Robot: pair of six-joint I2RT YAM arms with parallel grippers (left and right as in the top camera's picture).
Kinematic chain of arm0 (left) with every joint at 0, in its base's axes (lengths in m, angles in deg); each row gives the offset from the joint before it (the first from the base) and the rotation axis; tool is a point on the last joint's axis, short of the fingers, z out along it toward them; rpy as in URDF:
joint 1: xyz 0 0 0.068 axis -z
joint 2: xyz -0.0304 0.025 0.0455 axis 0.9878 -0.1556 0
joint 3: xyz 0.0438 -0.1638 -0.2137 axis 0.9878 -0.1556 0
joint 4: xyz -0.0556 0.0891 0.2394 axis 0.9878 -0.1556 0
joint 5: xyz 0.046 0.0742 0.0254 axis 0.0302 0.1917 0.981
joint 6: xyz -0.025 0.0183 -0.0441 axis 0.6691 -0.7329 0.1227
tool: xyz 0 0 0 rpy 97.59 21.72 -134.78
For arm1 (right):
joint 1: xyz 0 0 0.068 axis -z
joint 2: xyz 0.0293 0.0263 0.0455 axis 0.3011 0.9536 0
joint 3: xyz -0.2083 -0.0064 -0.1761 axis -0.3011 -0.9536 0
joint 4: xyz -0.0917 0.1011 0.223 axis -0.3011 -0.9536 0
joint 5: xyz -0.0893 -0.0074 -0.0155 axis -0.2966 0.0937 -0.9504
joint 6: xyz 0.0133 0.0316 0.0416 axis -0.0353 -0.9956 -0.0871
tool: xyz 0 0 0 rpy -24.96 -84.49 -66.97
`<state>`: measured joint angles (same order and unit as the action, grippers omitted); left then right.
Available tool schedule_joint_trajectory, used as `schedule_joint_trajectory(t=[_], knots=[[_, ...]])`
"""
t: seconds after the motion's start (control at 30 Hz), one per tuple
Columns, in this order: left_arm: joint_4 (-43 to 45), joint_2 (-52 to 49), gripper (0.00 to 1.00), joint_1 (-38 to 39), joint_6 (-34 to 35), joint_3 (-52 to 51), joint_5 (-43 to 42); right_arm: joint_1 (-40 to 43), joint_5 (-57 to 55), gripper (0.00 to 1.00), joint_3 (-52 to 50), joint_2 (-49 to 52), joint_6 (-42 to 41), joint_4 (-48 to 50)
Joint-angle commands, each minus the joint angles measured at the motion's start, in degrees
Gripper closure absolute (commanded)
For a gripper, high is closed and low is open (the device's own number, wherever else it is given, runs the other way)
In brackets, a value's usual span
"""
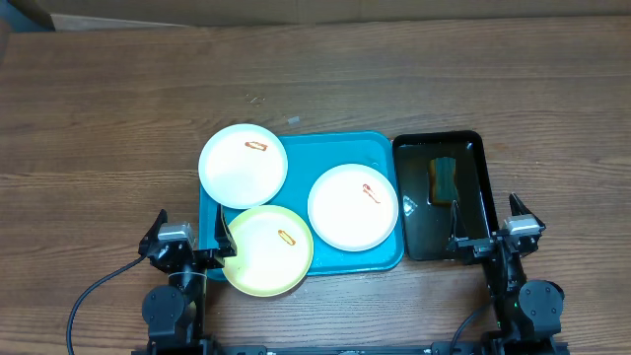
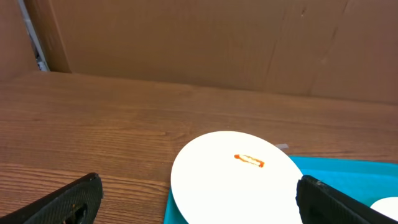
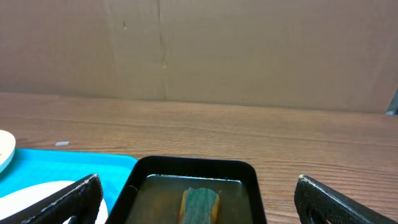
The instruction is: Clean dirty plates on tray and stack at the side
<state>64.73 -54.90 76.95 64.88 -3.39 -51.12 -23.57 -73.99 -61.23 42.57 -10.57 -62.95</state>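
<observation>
Three plates lie on the turquoise tray (image 1: 380,148). A white plate (image 1: 243,165) with an orange smear overhangs the tray's back left corner; it also shows in the left wrist view (image 2: 233,180). A second white plate (image 1: 353,207) with a red smear lies at the tray's right. A pale yellow-green plate (image 1: 268,250) with a smear overhangs the front left. My left gripper (image 1: 192,247) is open and empty at the table's front, just left of the yellow-green plate. My right gripper (image 1: 493,237) is open and empty at the front right.
A glossy black tray (image 1: 473,148) holding water and a green-and-yellow sponge (image 1: 444,179) stands right of the turquoise tray, also in the right wrist view (image 3: 199,205). A cardboard wall runs along the table's far edge. Cables trail by the left arm's base.
</observation>
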Motion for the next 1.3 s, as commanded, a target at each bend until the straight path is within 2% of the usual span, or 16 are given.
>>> schedule_joint_trajectory(t=[0.0,0.5,0.63,0.73,0.9,1.13,1.23,1.27], knots=[[-0.1,0.5,0.0,0.4,-1.2,-0.2,0.7,0.1,0.0,0.0,-0.6,-0.5,0.0,0.4],[-0.1,0.5,0.0,0.4,-1.2,-0.2,1.5,0.1,0.0,0.0,-0.6,-0.5,0.0,0.4],[2.0,0.3,0.0,0.3,5.5,0.2,0.4,0.1,0.0,0.0,-0.6,-0.5,0.0,0.4],[-1.0,0.1,0.0,0.3,8.8,3.6,-1.5,0.1,0.0,0.0,-0.6,-0.5,0.0,0.4],[-6.4,-2.7,0.0,0.3,10.0,12.2,-2.1,0.1,0.0,0.0,-0.6,-0.5,0.0,0.4],[-12.2,-15.8,0.0,0.3,10.0,30.6,-4.5,0.1,0.0,0.0,-0.6,-0.5,0.0,0.4],[-20.3,-24.9,0.0,0.3,9.9,42.3,-7.5,0.1,0.0,0.0,-0.6,-0.5,0.0,0.4],[-26.5,-30.4,0.0,0.3,9.7,49.0,-9.4,0.1,0.0,0.0,-0.6,-0.5,0.0,0.4]])
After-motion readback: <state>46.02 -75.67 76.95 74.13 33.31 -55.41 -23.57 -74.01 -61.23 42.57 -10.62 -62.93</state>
